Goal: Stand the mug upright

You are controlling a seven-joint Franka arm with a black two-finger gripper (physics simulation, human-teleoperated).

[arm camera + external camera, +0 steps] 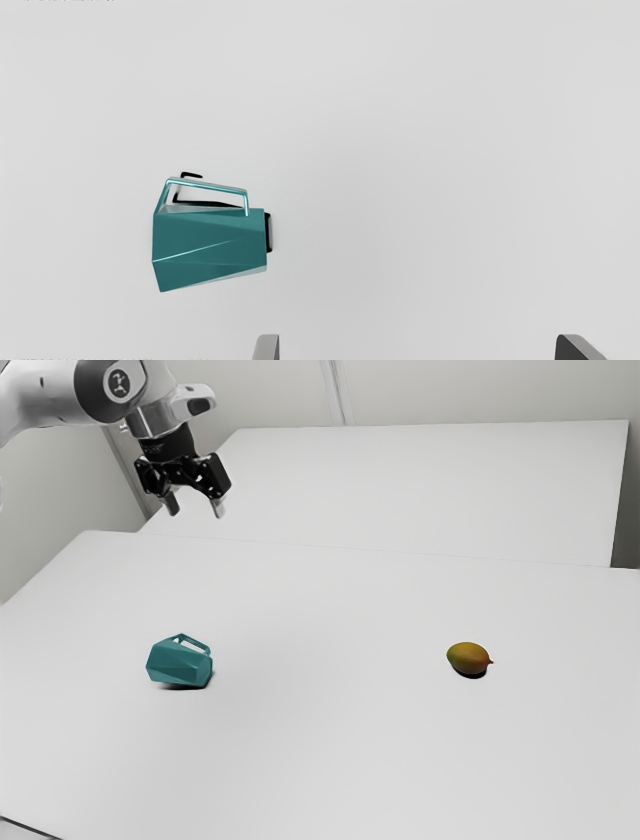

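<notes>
High above the table, my gripper (194,510) hangs open with nothing between its fingers. The teal faceted mug (180,662) lies on its side toward the exterior view's left, well below the gripper, its handle raised along the upper side. In the wrist view the same mug (210,240) lies off to one side of the gripper (417,347), nearer one finger than the other and apart from both. Its handle and one side face show there; the inside of the mug is hidden.
A yellow-orange mango (468,657) with a reddish tip lies on the white table (320,760), toward the exterior view's right and far from the mug. Behind stands another white surface (420,490).
</notes>
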